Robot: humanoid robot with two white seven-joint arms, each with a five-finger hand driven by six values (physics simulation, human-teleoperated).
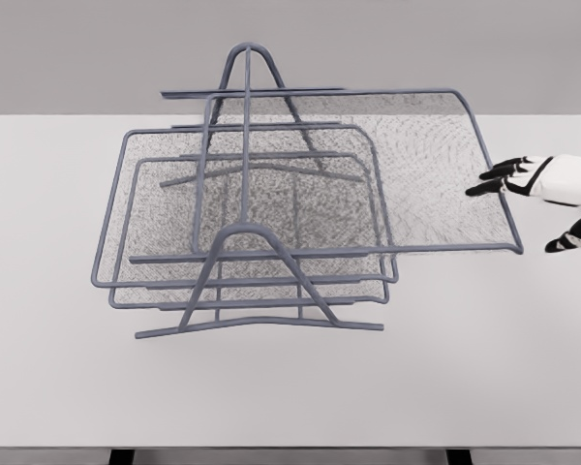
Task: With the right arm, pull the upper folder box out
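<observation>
Your right hand (529, 199) sits at three o'clock, fingertips touching the upper tray (436, 165) rim. Bare table (484, 368) lies at five and six o'clock, wide open. At nine o'clock, the rack frame (247, 145) and lower trays (155, 232) block passage.

The scene is evenly and softly lit, only faint shadows are cast on the table (68, 387), and everything is rendered sharp.

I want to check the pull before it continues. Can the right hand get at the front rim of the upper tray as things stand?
Probably yes. The right hand is already at the rim of the upper tray, which sticks out to the right of the rack, and nothing stands between them.
</observation>
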